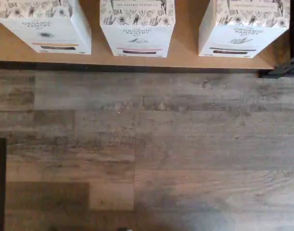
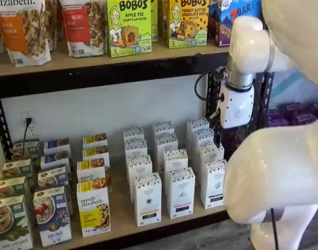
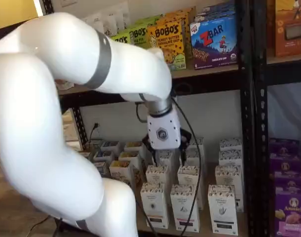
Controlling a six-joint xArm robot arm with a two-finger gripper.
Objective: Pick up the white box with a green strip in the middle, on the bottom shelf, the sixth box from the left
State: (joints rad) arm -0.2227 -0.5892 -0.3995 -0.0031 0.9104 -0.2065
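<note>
The white box (image 1: 241, 29) stands at the front of the bottom shelf (image 1: 185, 60), last in a row of three like cartons, with a speckled top and a dark band low down. It shows in both shelf views (image 2: 213, 183) (image 3: 222, 210) as the rightmost front carton. My gripper (image 3: 164, 147) hangs in front of the shelf, above and in front of the white cartons. Its white body also shows in a shelf view (image 2: 235, 104). The fingers are dark and show below the body, spread open.
Two like cartons (image 1: 46, 29) (image 1: 137, 29) with an orange and a reddish band stand beside the white box. Granola boxes (image 2: 94, 208) fill the shelf's left part. A black upright (image 3: 246, 123) and purple boxes (image 3: 291, 207) lie to the right. Wood floor (image 1: 147, 154) lies below.
</note>
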